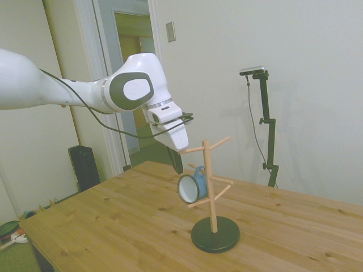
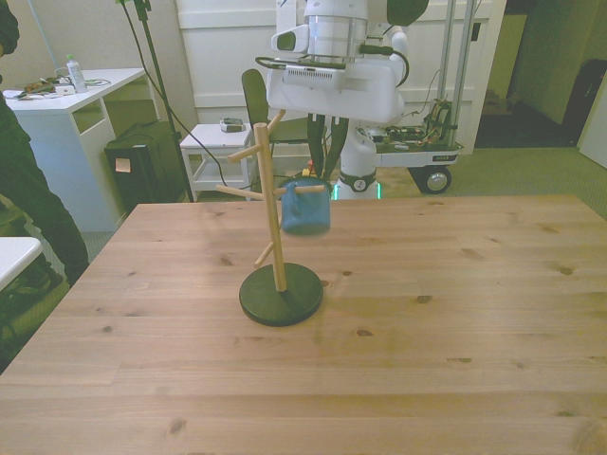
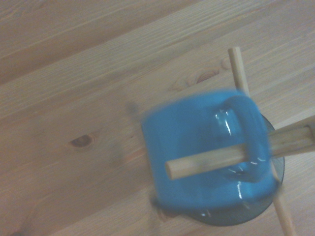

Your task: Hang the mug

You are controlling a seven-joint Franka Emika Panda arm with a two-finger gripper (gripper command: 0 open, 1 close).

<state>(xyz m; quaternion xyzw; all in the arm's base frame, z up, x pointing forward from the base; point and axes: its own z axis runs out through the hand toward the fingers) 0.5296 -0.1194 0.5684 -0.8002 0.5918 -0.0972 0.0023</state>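
The light-blue mug [image 1: 191, 184] hangs by its handle on a middle peg of a wooden mug tree [image 1: 212, 187] with a dark round base [image 2: 281, 294]. It tips sideways, its white inside facing the side view's left. The mug [image 2: 305, 210] looks blurred in the front view. In the wrist view the peg [image 3: 197, 164] passes through the handle of the mug [image 3: 187, 132]. My gripper [image 1: 177, 164] is just above and behind the mug, on the robot's side of the tree. The gripper [image 2: 325, 175] is open and holds nothing.
The tree stands near the middle of the wooden table [image 2: 427, 322], with several bare pegs pointing outward. A person [image 2: 24, 190] stands off the table at the front view's left edge. A white desk [image 2: 71, 104] and a black box [image 2: 142, 166] are behind the table.
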